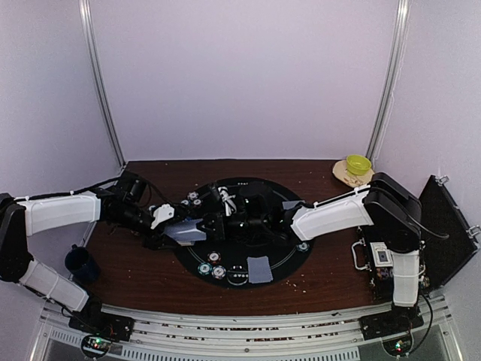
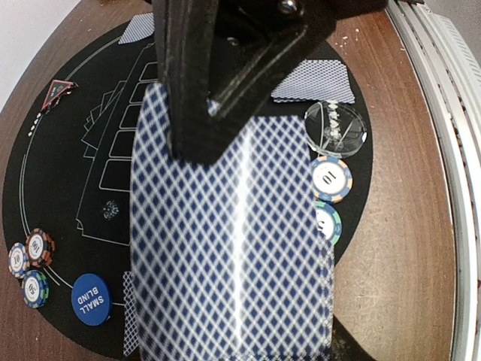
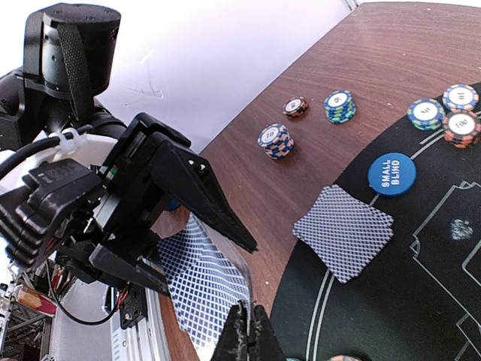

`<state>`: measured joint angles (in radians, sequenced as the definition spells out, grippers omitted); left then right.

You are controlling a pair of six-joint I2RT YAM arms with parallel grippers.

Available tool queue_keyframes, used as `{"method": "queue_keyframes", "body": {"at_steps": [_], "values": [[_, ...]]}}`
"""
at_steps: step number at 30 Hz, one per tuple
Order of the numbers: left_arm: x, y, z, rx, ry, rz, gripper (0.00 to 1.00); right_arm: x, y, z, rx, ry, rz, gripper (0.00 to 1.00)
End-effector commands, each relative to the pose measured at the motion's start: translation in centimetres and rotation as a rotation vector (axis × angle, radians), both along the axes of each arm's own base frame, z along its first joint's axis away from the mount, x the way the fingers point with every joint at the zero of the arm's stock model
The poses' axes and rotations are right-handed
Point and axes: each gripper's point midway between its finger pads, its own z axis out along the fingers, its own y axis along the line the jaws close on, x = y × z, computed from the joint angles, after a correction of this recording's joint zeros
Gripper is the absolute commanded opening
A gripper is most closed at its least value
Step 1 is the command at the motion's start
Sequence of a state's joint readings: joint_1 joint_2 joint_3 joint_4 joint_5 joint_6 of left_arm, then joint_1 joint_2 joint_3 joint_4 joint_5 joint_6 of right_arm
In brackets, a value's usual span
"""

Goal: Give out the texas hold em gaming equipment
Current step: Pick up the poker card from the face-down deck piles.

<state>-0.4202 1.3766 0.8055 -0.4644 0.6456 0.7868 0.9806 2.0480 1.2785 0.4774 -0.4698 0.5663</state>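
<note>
My left gripper (image 1: pixel 179 230) is shut on a deck of blue-backed playing cards (image 2: pixel 233 241) held just above the black round mat (image 1: pixel 294 259). In the left wrist view the deck hides its fingers. My right gripper (image 3: pixel 248 329) is shut, pinching the edge of the deck's top card (image 3: pixel 201 280). Dealt cards (image 3: pixel 343 232) lie face down on the mat, with another small pile (image 2: pixel 312 80) further along. A blue "small blind" disc (image 2: pixel 90 298), a red triangle marker (image 2: pixel 58 90) and poker chips (image 2: pixel 331 179) rest around the mat's rim.
More chip stacks (image 3: pixel 275 140) stand on the brown table beside the mat. A clear round disc (image 2: pixel 336 124) lies at the mat's edge. A yellow-green bowl (image 1: pixel 358 164) is at the back right and a dark blue mug (image 1: pixel 79 263) at the front left.
</note>
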Motion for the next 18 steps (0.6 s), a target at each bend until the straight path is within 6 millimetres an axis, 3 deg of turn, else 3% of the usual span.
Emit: {"method": "queue_keyframes", "body": {"at_steps": [1, 11, 18], "values": [[-0.2, -0.6, 0.5, -0.037, -0.004, -0.026, 0.47, 1.4, -2.5, 3.2, 0.070, -0.003, -0.039, 0.00], [-0.2, -0.6, 0.6, -0.039, -0.006, -0.027, 0.47, 3.0, -8.2, 5.6, 0.055, -0.036, -0.119, 0.00], [-0.2, -0.6, 0.5, -0.039, -0.004, -0.028, 0.47, 5.0, -13.9, 6.4, -0.044, -0.064, -0.219, 0.00]]}}
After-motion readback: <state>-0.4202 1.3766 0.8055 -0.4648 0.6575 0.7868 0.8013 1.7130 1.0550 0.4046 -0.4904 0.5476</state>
